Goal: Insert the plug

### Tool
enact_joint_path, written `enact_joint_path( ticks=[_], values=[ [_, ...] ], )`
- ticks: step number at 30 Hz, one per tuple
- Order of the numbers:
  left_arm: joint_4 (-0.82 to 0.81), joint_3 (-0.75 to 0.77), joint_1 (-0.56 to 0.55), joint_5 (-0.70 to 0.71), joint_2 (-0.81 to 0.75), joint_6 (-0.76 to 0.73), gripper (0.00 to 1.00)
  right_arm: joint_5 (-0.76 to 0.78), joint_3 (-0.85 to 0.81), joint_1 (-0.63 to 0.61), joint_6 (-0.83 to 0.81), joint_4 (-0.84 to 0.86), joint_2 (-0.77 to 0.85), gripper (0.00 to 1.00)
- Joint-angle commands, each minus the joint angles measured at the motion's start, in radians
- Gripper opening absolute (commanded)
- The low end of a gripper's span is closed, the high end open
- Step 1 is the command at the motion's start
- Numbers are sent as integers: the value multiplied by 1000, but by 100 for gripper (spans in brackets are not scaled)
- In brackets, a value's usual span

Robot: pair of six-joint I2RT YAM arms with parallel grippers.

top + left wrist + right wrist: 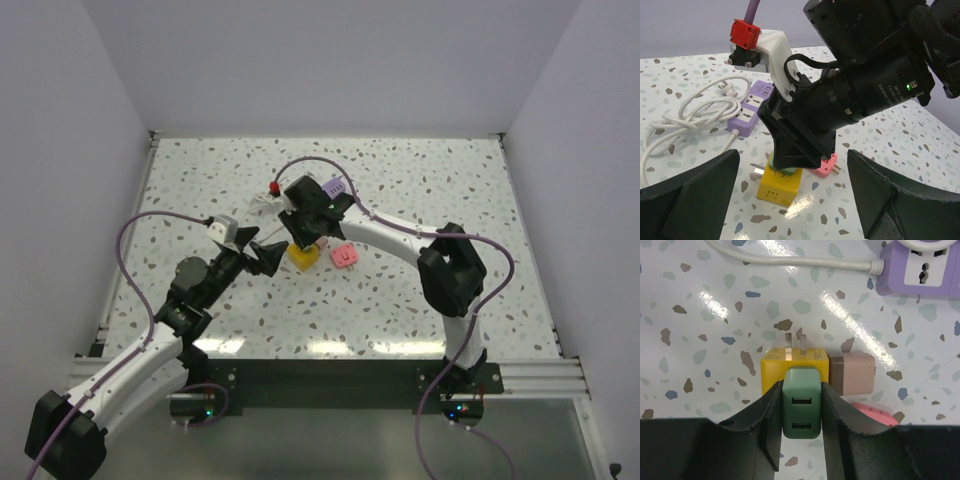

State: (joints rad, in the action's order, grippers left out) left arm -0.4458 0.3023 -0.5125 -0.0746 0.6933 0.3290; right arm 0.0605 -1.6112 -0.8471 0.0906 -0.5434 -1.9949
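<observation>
Early stage, by my reading: your right hand (801, 387) is clamped on the green plug (801, 412), a finger on each side and its two USB slots facing the wrist camera. The grasp is done — the insertion is not. No socket that I can see is filled on the purple power strip (335, 187). It lies past the middle of the table (200, 180) toward the far edge, its white cable (695, 112) coiled on the side of the left edge. The green plug sits low, right against the yellow plug (790, 367) near the table's middle. From the left wrist view it looks to rest on top of that yellow block, though I cannot tell touching from just above. Its prongs are hidden, so check which way they point before you aim. A beige plug (855, 372) touches the yellow one, and a pink plug (345, 256) lies just beside them. Your left hand (268, 256) is spread wide and holds nothing; it faces the cluster from the left-edge side. Left to do, as I judge it — lift clear of the loose plugs, carry toward the far edge to the strip, line the prongs over a socket, press home.
</observation>
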Motion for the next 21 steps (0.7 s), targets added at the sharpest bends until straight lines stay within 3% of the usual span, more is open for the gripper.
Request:
enact_joint_path(
  ticks=[1,11,21],
  values=[
    [-28,4,5,-8,-5,-16,95,-4,119,-10,12,-165,-110,0],
    [-31,4,5,-10,0,-18,95,30,272,-13,23,-89,-28,0],
    [-27,3,3,-1,-5,-19,95,90,297,-15,58,-121,2,0]
  ],
)
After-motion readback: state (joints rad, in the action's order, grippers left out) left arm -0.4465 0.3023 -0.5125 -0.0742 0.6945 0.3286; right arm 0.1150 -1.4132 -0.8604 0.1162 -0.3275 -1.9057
